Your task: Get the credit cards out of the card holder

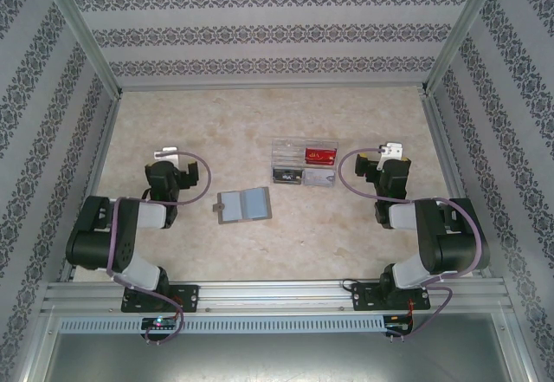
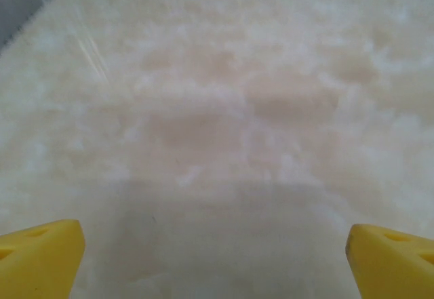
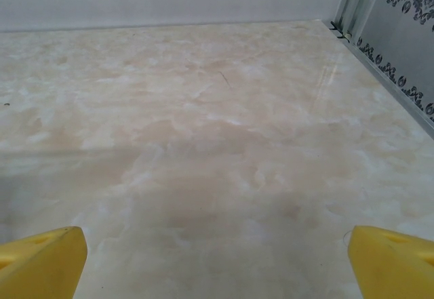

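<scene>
Your left arm [image 1: 108, 235] and right arm [image 1: 446, 235] sit folded low. The left gripper [image 2: 217, 255] and right gripper [image 3: 217, 258] both have their fingers [image 3: 41, 262] spread wide.

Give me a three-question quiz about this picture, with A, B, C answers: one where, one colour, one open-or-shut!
1. Where does the card holder lie?
A. on the wall
B. on the table, beside the clear tray
C. on an arm

2. What colour is the card at the far right of the clear tray?
A. green
B. blue
C. red

3. The left gripper is:
A. open
B. shut on a card
C. shut, empty

Answers: B, it lies flat on the table; C, its face is red; A, its yellow fingers stand wide apart.
</scene>
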Robot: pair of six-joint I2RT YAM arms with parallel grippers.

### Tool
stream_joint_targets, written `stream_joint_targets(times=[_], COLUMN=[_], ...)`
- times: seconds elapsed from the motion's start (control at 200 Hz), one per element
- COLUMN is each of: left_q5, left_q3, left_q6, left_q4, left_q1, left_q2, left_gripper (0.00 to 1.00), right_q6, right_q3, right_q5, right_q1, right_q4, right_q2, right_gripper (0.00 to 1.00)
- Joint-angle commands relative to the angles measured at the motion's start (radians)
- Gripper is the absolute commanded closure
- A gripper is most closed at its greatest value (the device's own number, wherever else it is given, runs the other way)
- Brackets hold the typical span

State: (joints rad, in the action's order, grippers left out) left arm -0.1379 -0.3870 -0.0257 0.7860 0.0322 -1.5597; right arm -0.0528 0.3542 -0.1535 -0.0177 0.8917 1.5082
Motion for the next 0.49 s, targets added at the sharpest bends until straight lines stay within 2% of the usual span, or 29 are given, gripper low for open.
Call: stream_joint_targets(times=[0.0, 0.05, 0.09, 0.135, 0.49], left_q5=[0.03, 0.037, 0.037, 0.039, 0.038], left_q3=[-0.002, -0.018, -0.008, -0.017, -0.013], left_q6=[0.007, 0.001, 0.004, 0.002, 0.003], left_q4=[0.117, 0.048, 0.093, 0.055, 0.072], left_q1=[-0.009, -0.01, -0.011, -0.012, -0.012], left_q2=[-0.015, 0.007, -0.008, 0.004, 0.0], left_gripper=[0.01, 0.01, 0.01, 0.01, 0.01], right_q6=[-0.008, -0.005, -0.005, -0.003, 0.002], right_q3=[0.009, 0.009, 0.009, 0.009, 0.012], right_q5=[-0.03, -0.035, -0.038, -0.04, -0.044], right_q1=[-0.015, -0.017, -0.019, -0.021, -0.024], right_q4=[0.035, 0.035, 0.035, 0.035, 0.029], right_q2=[-0.004, -0.004, -0.003, -0.004, -0.003], right_gripper=[0.02, 0.02, 0.02, 0.02, 0.02])
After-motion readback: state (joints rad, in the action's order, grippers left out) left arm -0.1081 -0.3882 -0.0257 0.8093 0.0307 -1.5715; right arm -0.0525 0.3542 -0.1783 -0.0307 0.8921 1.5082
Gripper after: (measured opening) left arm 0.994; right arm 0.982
